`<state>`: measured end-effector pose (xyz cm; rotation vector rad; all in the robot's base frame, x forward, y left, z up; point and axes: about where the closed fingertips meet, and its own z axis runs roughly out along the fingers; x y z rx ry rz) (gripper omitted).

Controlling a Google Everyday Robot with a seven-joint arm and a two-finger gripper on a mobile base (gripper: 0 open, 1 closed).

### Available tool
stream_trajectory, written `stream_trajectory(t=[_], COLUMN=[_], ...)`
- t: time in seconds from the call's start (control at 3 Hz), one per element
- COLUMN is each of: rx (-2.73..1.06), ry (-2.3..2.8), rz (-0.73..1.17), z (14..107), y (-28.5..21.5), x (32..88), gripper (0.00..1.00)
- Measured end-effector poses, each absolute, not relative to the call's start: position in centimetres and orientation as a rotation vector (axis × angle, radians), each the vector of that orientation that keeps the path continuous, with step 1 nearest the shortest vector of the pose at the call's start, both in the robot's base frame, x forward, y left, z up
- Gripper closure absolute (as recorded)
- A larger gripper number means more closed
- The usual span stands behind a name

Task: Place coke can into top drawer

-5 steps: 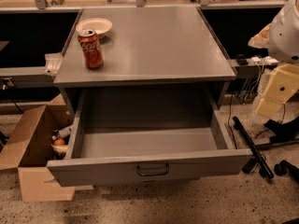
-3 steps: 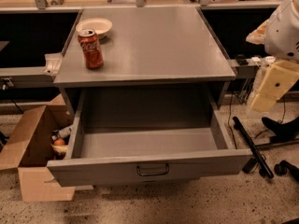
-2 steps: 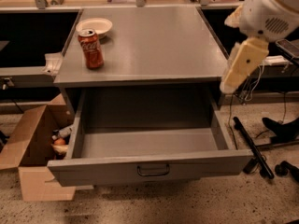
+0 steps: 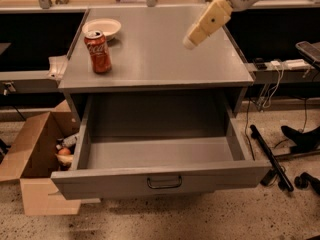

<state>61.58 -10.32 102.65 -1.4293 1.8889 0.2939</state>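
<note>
The coke can (image 4: 98,51) stands upright on the left part of the grey cabinet top (image 4: 160,59), just in front of a white bowl (image 4: 102,27). The top drawer (image 4: 160,182) is pulled fully out below the top; its inside shows nothing in it and its dark bar handle is at the centre of the front panel. My gripper (image 4: 190,41), cream-coloured, hangs from the upper right over the right half of the cabinet top, well to the right of the can and not touching it. It holds nothing that I can see.
An open brown cardboard box (image 4: 33,156) with some items in it sits on the floor left of the drawer. Black stand legs (image 4: 270,156) and cables lie on the floor at the right. Dark shelves flank the cabinet on both sides.
My arm has swung from low at the right of the cabinet up and left, so the gripper is now over the cabinet top. The can and the drawer have not moved.
</note>
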Motion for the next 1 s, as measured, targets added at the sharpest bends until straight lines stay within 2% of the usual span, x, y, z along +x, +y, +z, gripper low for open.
stream_trajectory(t=[0.67, 1.0], rx=[-1.417, -1.375], ry=[1.872, 1.884], rz=[0.332, 0.352], z=[102.8, 100.7], y=[-9.8, -8.4], x=[62.0, 65.2], gripper=[0.0, 0.0])
